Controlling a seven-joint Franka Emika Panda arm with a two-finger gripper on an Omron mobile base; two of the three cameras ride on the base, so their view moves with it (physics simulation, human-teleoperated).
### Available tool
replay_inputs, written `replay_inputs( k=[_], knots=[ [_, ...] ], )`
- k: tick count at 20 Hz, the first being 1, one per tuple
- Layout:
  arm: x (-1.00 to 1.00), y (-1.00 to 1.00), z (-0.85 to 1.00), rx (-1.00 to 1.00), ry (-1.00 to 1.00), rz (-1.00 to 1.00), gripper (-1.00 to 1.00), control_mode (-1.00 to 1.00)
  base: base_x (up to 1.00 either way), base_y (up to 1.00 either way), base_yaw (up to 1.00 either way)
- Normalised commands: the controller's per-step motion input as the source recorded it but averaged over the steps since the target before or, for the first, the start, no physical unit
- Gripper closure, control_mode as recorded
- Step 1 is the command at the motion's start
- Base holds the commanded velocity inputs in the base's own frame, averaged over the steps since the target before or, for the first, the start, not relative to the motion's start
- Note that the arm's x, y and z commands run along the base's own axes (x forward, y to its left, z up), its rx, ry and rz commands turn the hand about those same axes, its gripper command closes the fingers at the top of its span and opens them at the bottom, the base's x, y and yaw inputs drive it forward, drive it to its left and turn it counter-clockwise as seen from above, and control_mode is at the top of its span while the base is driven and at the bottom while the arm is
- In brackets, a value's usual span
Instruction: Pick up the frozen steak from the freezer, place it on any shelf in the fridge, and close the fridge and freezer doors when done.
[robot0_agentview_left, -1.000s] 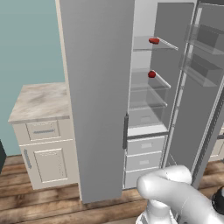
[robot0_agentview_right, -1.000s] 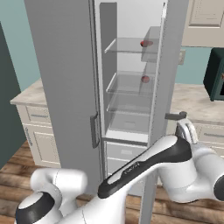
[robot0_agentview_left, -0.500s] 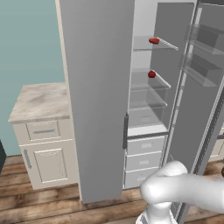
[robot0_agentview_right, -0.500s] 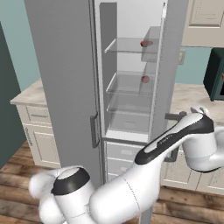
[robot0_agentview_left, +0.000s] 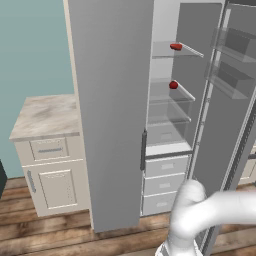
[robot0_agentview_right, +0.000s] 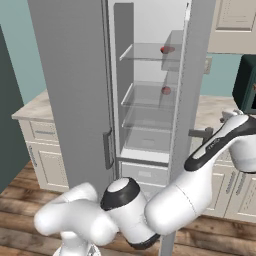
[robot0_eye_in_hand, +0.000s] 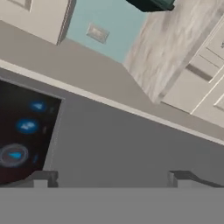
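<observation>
Progress looks decent: the frozen steak (robot0_agentview_left: 176, 46) is already lying on the top glass shelf (robot0_agentview_left: 193, 51) of the fridge (robot0_agentview_left: 165, 22), one shelf above the round red item (robot0_agentview_left: 173, 85). The left door (robot0_agentview_left: 110, 110) looks shut, so I'd say only the open right door (robot0_agentview_left: 220, 130) is left to close.

The end effector (robot0_eye_in_hand: 113, 180) is spread wide with nothing in it, facing that door's outer side just beside the black dispenser panel (robot0_eye_in_hand: 26, 140).

Compared with half a second ago, the arm has swung further out around the door. The steak and door haven't budged.
</observation>
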Motion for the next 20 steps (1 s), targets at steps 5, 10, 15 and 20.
replay_inputs(
  k=[5, 10, 15, 20],
  knots=[
    [0.11, 0.92, 0.00, -0.01, 0.07, 0.51, -1.00, -1.00, 0.00, 0.00, 0.00],
    [-0.07, 1.00, 0.00, -0.03, 0.04, 0.59, -1.00, -1.00, 0.00, 0.00, 0.00],
    [-0.29, 1.00, 0.00, -0.06, 0.00, 0.52, -1.00, -1.00, 0.00, 0.00, 0.00],
    [-0.72, 1.00, 0.02, -0.06, -0.06, 0.35, -1.00, -1.00, 0.00, 0.00, 0.00]
  ],
)
